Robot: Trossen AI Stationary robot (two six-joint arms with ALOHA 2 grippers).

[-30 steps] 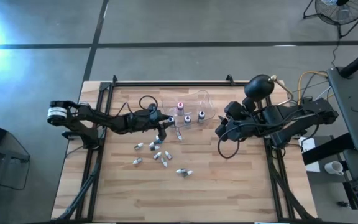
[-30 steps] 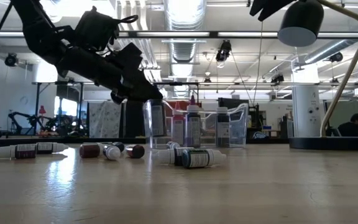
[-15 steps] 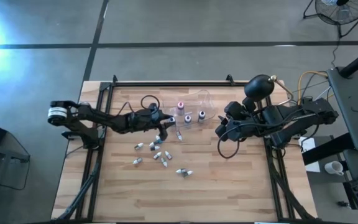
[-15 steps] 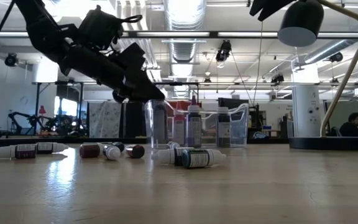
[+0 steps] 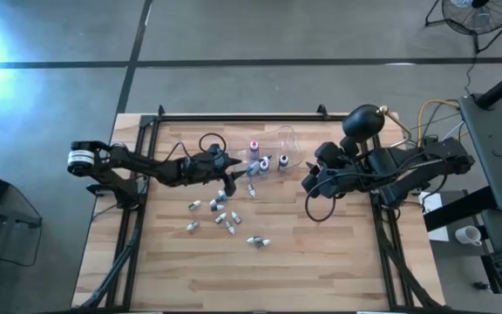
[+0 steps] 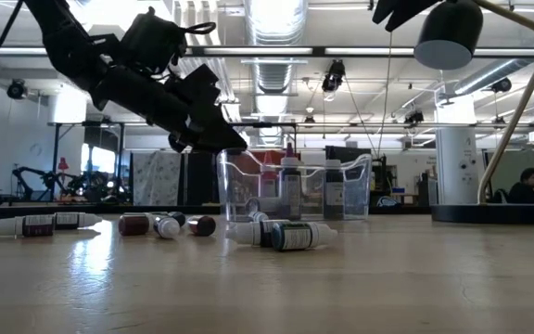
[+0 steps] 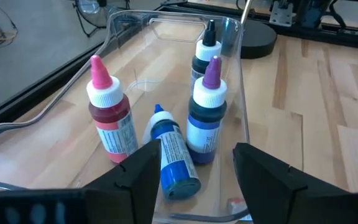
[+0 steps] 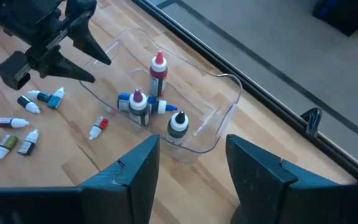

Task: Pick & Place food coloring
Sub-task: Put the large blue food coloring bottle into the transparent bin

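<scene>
Inside the clear tub [image 7: 241, 93] a blue food coloring bottle [image 7: 173, 155] lies on its side on the floor, tip pointing away from my left gripper [image 7: 194, 163]. That gripper is open at the tub's near-left end [image 5: 231, 174], a finger on either side of the bottle's base. A red bottle with a pink cap [image 7: 107, 115], a purple-capped one [image 7: 207, 115] and a black-capped one [image 7: 205, 53] stand upright in the tub. My right gripper [image 8: 188, 168] hangs open above the tub's right side [image 5: 310, 183].
Several loose food coloring bottles [image 5: 220, 214] lie on the wooden table in front of the tub [image 6: 276, 234]. A black lamp base [image 5: 364, 122] stands at the far right. A metal frame [image 5: 234, 116] runs around the table's edges.
My left gripper has opened and let go of the blue bottle. The bottle, held upright in the tub's left end a second ago, has tipped over and now lies on the tub's floor.
</scene>
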